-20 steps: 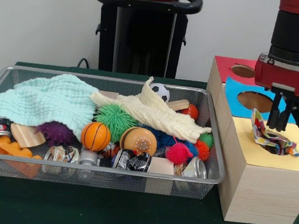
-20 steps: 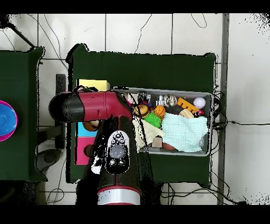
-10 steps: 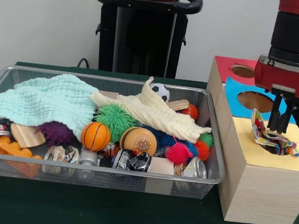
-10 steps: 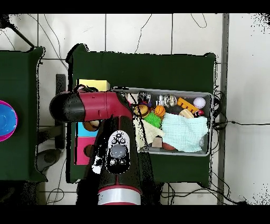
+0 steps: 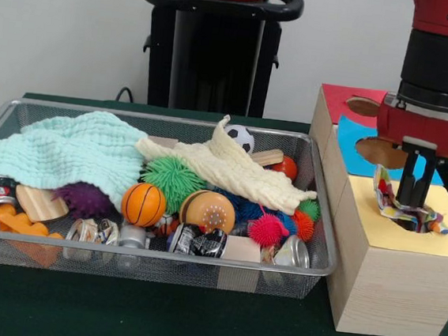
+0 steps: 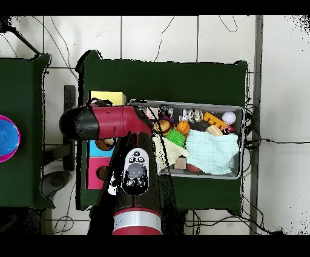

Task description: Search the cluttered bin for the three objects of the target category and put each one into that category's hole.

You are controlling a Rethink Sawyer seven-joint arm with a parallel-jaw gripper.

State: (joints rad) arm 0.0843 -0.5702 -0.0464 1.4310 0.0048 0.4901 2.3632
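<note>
The gripper [image 5: 413, 194] hangs over the yellow-topped box [image 5: 392, 272] at the right of the scene, its fingers close together and nearly parallel; whether they pinch the fabric below cannot be told from the front view, and in the overhead view the arm [image 6: 106, 121] hides most of the gripper and part of the box top. A polka-dot cloth [image 5: 399, 207] sits crumpled in the hole [image 5: 419, 221], partly sunk, with one corner standing up at its left and a small flap lying over the right rim. Judged from its folds, this cloth is light, limp and without stiffness; it will drape, snag on the ragged hole edge and bunch rather than slide. The best purchase is probably the raised left corner or the central bunch, pinched through several layers. The cloth has no firm long axis in this state; its bulk runs roughly left to right across the hole, the raised corner pointing up. No other polka-dot cloth can be made out in the bin [image 5: 23, 109], where a mint green cloth [image 5: 67, 153] and a cream cloth [image 5: 231, 173] lie over the toys.
</note>
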